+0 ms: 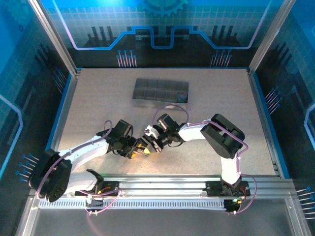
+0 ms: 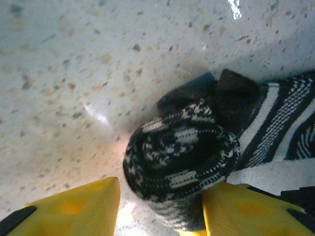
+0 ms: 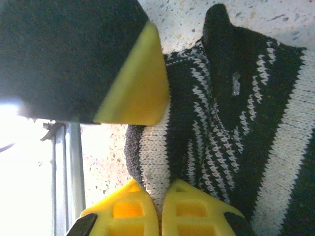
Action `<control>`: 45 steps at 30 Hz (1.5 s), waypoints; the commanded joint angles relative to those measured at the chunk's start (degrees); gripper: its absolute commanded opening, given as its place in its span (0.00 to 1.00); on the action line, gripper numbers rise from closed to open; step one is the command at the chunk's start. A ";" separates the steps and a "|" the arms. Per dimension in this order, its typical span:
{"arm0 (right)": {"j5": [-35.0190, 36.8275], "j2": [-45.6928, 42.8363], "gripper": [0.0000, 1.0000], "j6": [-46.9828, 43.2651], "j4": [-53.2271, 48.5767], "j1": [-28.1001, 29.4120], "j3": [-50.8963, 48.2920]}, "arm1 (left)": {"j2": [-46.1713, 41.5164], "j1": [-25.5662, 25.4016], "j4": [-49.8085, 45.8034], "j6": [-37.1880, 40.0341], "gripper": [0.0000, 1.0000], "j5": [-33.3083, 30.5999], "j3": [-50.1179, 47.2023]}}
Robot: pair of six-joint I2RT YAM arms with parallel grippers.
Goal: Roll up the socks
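Where the two arms meet just ahead of their bases, a black-and-white striped sock (image 2: 179, 157) lies on the table (image 1: 221, 93). One end of it is wound into a tight roll. The knit shows broken black and white flecks on the roll and broad, clean bands on the flat part that trails off to the side. A dark flap with a bluish edge peeks out behind the roll; what it belongs to I cannot tell.

The left end effector (image 2: 161, 189) stands open astride the roll, one yellow pad (image 2: 246, 211) against it and the other just clear. The right end effector (image 3: 160, 189) is closed, its two yellow pads pressed together on the white-banded edge of the flat part, whose fabric runs down into the seam between them.

The table is pale and speckled with small dark and tan flecks, and it is edged in blue. Blue-lit walls (image 1: 162, 29) with a circuit-style pattern stand around it, and a metal rail (image 1: 162, 189) runs along the near edge.

Counted: one striped sock, two arms, and one grey compartment tray (image 1: 147, 101) well apart toward the far side.
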 commanded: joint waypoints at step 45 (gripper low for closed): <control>56.12 -7.82 0.00 -20.50 -5.96 18.44 -6.81 | 9.25 -0.23 -20.22 -0.29 0.57 0.43 10.35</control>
